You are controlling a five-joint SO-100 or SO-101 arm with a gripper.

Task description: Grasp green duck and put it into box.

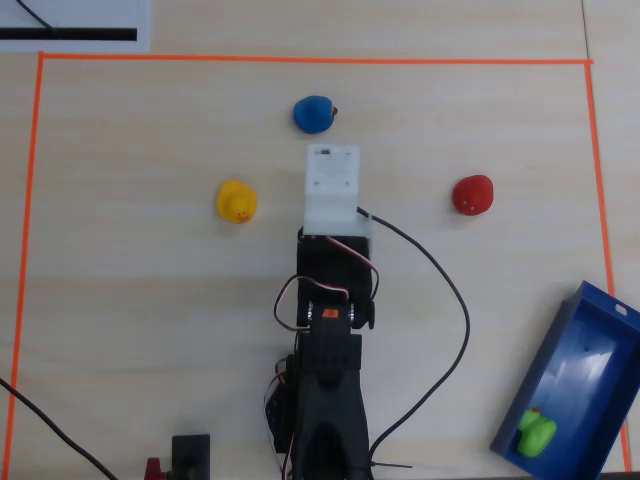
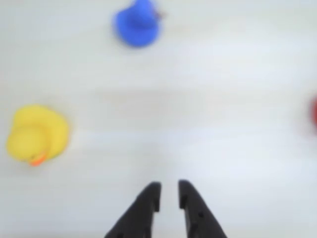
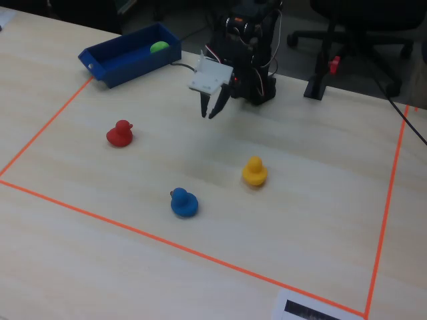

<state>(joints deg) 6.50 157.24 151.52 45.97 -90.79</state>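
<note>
Overhead view shows the green duck [image 1: 536, 434] already lying inside the box [image 1: 600, 318], at the box's lower end, near the right edge of the tabletop [image 1: 130, 330]. The end effector [image 2: 168, 196] hangs empty above the middle of the tabletop, well apart from the box; in the wrist view its two dark fingers are nearly together with only a narrow gap between them, and nothing is held.

I judge the task as done, or almost. The green duck looks like a small rubber toy, so it should be light and soft, giving a little under pressure (its rounded glossy body may slip). If it had to be taken again, the best hold would be across the widest part of the body, not on the head.

The tabletop is pale wood grain, flat and matte, with an orange tape border [image 1: 300, 60]. On it stand a blue duck [image 1: 314, 113], a yellow duck [image 1: 237, 201] and a red duck [image 1: 472, 194]. In the fixed view, dark office chairs [image 3: 373, 27] stand behind the tabletop.
</note>
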